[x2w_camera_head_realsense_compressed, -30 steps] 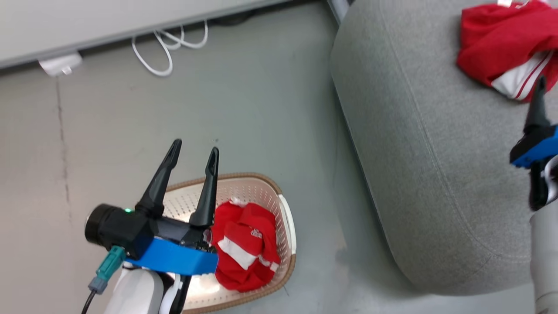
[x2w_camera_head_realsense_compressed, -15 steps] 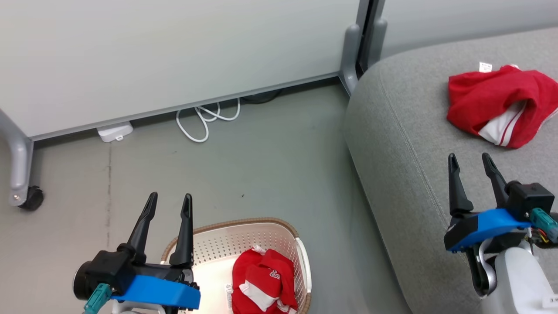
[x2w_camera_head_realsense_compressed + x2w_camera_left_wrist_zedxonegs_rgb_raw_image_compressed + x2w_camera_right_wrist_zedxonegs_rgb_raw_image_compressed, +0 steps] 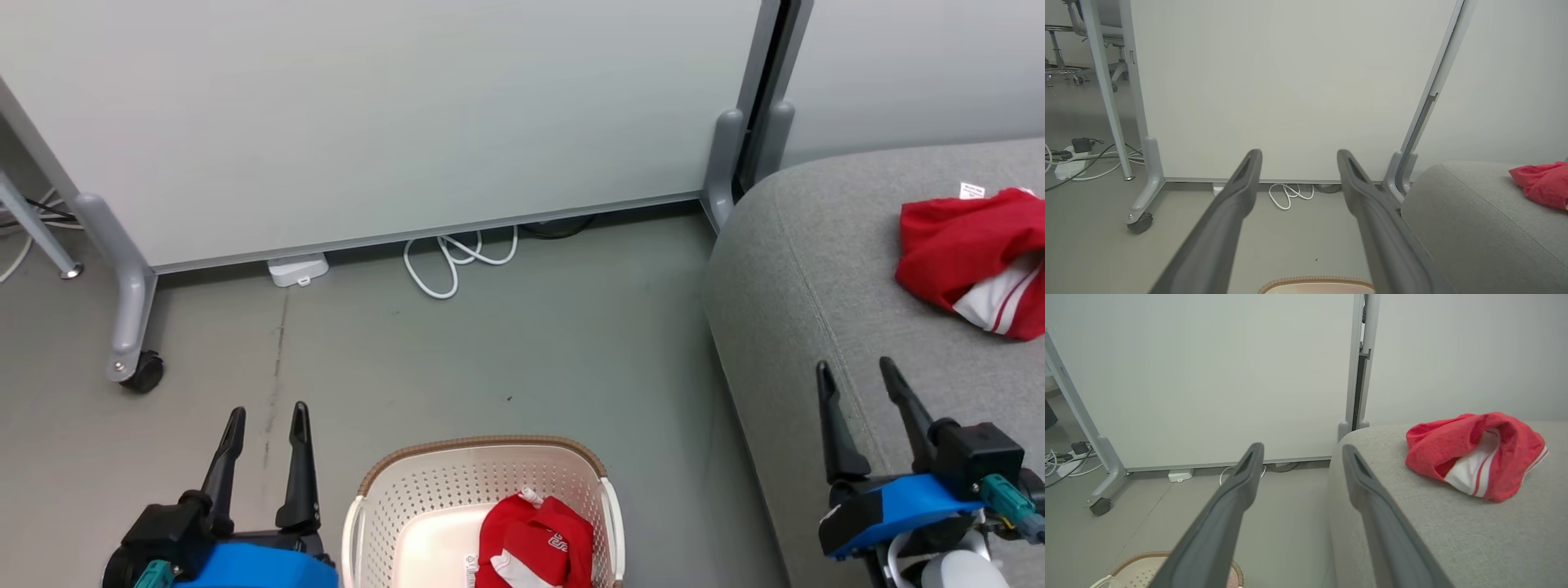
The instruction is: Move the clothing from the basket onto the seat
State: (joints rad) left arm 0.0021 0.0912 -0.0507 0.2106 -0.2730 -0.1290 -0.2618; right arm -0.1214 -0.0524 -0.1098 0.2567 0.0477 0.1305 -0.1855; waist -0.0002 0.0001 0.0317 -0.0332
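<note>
Tilting upward over the last second, the head camera is pushing the whole scene down its picture; even so, the left gripper [image 3: 269, 408], jaws spread and empty, is now hanging beside the left rim of the basket [image 3: 482, 445] over bare floor rather than above its inside. The right gripper [image 3: 855, 365], equally wide and empty, is now standing over the near edge of the seat [image 3: 816, 269], well apart from the other red garment [image 3: 963, 249] lying toward the seat's far right. The crumpled red garment [image 3: 535, 547] is still lying in the basket against its right wall, partly cut off by the picture's bottom edge. A reach from here is likely risking a miss: coming straight down, the fingers would be striking rim or floor, and the garment is slipping out of sight. In the left wrist view the open fingers are pointing at the wall panel [image 3: 1290, 81], with only a sliver of the basket rim [image 3: 1316, 281] showing below, so that arm is aiming blind; raking sideways could be tipping the light basket or catching a perforation. In the right wrist view the fingers are straddling the seat's rounded left edge [image 3: 1339, 490]. A garment dropped there is probably sliding to the floor, and a shallow pinch is probably leaving cloth dragging over the rim.
</note>
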